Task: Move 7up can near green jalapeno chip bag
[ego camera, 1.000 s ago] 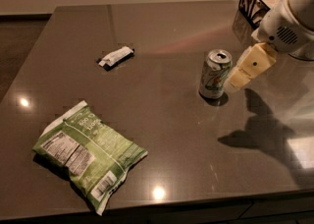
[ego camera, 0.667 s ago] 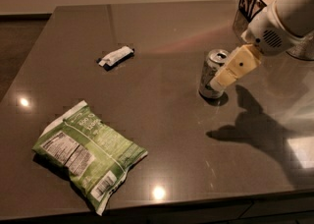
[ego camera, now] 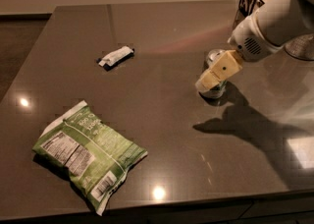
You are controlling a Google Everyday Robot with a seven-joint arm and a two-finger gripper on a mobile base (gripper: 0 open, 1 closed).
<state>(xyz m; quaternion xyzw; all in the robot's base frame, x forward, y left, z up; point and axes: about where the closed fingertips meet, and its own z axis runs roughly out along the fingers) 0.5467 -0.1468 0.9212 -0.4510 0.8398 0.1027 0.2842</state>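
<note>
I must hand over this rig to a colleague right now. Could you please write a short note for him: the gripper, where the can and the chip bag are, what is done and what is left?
Gripper: low, right at the can, covering part of it in the camera view. It is open and does not grip the can yet.
Can: upright on the right side of the table.
Chip bag: lying flat near the front left edge, far from the can.
Done: the gripper is at the can.
Left: grip the can, carry it to the front left and set it down beside the bag. The small wrapped bar at the back left is probably out of the way.
</note>
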